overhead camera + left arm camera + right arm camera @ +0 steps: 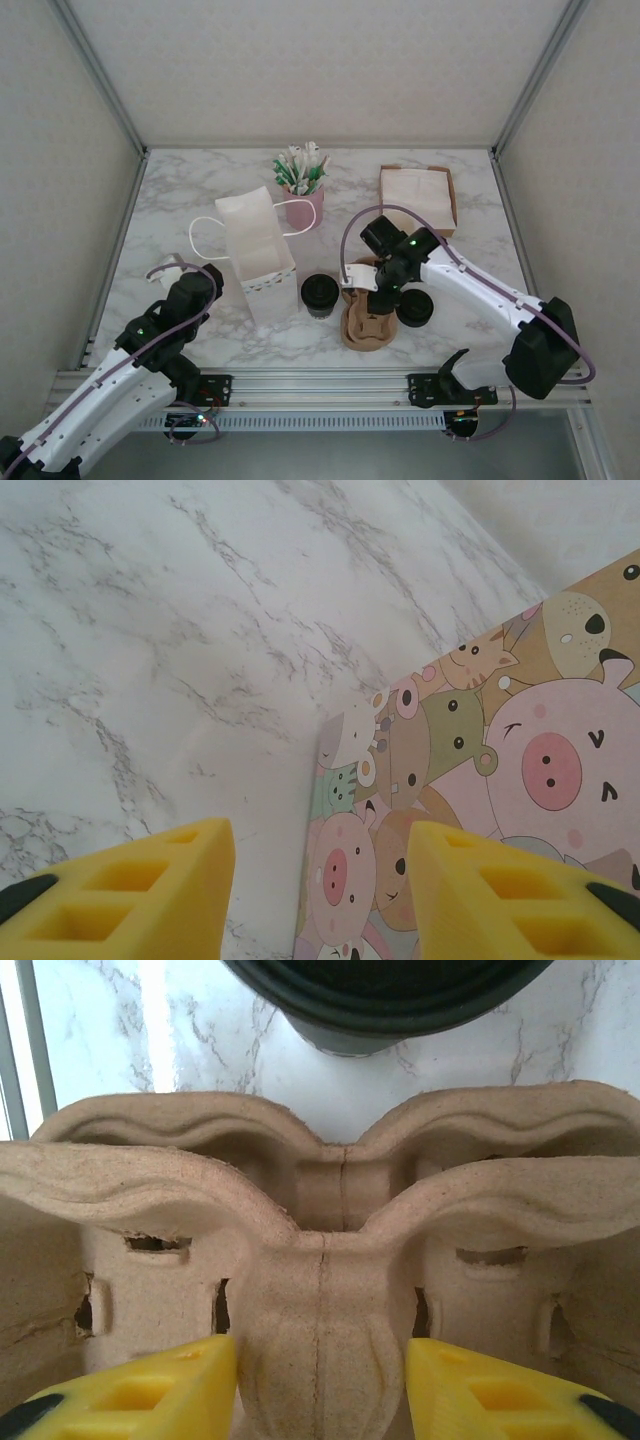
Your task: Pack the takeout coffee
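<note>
My left gripper point(320, 900): fingers spread, nothing between them, hovering over the marble table point(150, 630) right at the edge of the cartoon-animal paper bag point(480, 780). My right gripper point(322, 1390): fingers on either side of the centre post of the pulp cup carrier point(320, 1210), close against it. I cannot tell if they pinch it or just flank it. The takeout coffee point(320, 293) stands upright on the table between bag and carrier, just beside both and not in a carrier slot. Another black round lid point(414, 307) sits just right of the carrier.
</note>
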Available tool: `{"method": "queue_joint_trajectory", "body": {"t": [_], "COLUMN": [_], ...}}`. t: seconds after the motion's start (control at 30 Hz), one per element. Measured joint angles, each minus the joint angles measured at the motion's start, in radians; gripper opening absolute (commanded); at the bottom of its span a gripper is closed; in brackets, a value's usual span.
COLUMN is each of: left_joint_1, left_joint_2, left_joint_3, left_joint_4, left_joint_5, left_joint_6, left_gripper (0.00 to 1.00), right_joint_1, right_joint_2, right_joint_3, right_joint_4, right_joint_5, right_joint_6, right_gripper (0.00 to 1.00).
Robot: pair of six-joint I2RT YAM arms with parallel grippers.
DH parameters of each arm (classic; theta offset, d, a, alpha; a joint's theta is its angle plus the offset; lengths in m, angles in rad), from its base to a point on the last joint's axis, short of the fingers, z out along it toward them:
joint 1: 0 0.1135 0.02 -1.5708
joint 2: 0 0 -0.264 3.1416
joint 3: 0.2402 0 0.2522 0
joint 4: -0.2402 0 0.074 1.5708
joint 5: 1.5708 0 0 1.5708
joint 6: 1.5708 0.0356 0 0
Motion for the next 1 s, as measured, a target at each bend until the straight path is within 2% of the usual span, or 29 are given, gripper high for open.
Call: {"method": "queue_joint_trajectory", "body": {"t": [0.1,0.2,0.27,0.4,0.5,0.67,0.8,0.83,1.0], "left_joint_1": [0.000,0.000,0.000,0.000,0.000,0.000,0.000,0.000,0.000], "left_joint_2": [0.000,0.000,-0.001,-0.001,-0.001,-0.004,-0.012,-0.016,-0.034], "left_joint_3": [0.000,0.000,0.000,0.000,0.000,0.000,0.000,0.001,0.013], "left_joint_4": [0.000,0.000,0.000,0.000,-0.001,-0.004,-0.010,-0.012,-0.024], "left_joint_5": [0.000,0.000,0.000,0.000,-0.001,-0.003,-0.021,-0.027,-0.055], "left_joint_6": [0.000,0.000,0.000,0.000,0.000,0.000,0.000,0.001,0.004], "left_gripper": [0.49,0.49,0.49,0.49,0.50,0.51,0.52,0.52,0.53], "right_joint_1": [0.000,0.000,0.002,0.007,0.008,0.010,-0.003,-0.010,-0.052], "right_joint_2": [0.021,0.024,0.024,0.003,-0.049,-0.117,-0.111,-0.111,-0.058], "right_joint_3": [0.021,0.035,0.045,0.047,0.049,0.108,0.237,0.264,0.375], "right_joint_4": [0.000,0.000,0.000,0.024,0.077,0.161,0.113,0.090,-0.112], "right_joint_5": [0.011,0.022,0.029,0.045,0.077,0.238,0.380,0.399,0.409], "right_joint_6": [0.012,0.036,0.061,0.105,0.201,0.464,0.781,0.867,1.245], "right_gripper": [0.55,0.74,0.99,0.99,0.99,0.99,0.98,0.90,0.74]}}
